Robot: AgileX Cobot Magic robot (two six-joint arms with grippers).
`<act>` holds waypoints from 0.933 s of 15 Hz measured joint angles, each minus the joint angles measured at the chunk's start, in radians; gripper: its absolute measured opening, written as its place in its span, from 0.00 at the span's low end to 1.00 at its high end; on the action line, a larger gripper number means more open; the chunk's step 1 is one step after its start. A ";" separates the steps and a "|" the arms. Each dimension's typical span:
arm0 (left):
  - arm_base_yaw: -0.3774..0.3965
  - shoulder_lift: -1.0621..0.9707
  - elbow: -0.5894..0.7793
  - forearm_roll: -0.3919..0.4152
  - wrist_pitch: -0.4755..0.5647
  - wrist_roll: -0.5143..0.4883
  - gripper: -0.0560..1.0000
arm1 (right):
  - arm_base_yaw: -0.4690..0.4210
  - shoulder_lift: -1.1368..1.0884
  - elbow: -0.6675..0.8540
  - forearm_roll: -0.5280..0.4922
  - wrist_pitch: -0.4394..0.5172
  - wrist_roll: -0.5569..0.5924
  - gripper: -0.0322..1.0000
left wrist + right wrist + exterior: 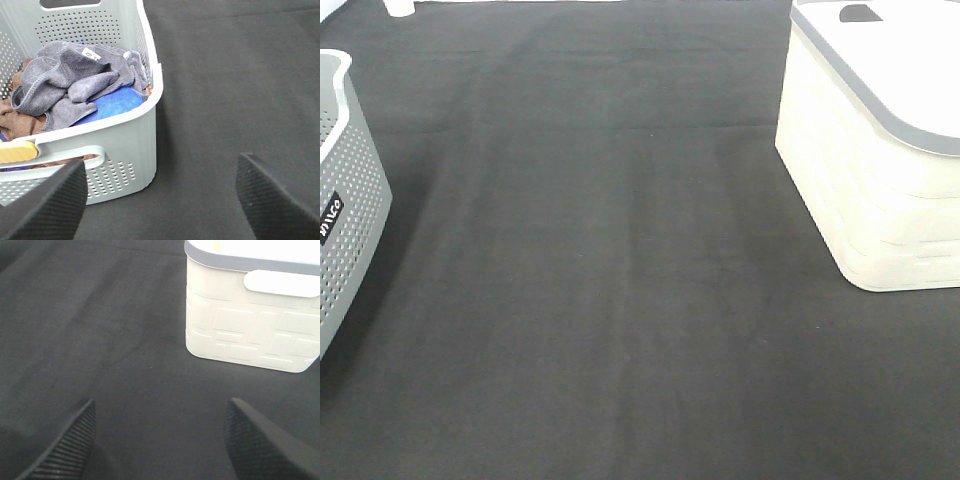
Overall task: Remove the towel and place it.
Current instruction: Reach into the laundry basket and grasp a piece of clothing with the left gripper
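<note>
The towel (75, 82), greyish purple with a small white tag, lies crumpled on top of other cloths inside a grey perforated basket (130, 135). In the left wrist view my left gripper (160, 200) is open above the black mat beside the basket, its fingers (50, 205) empty. My right gripper (160, 440) is open too, hanging over the mat short of a cream bin (250, 325). Neither gripper appears in the high view, which shows only a side of the basket (350, 200) at the left edge.
Blue and brown cloths (115, 105) lie under the towel in the basket. The cream bin (870, 170) with a grey rim stands at the right of the black mat (620, 280). A small white object (400, 6) sits at the far edge.
</note>
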 joint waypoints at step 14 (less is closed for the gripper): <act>0.000 0.000 0.000 0.000 0.000 0.000 0.77 | 0.000 0.000 0.000 0.000 0.000 0.000 0.72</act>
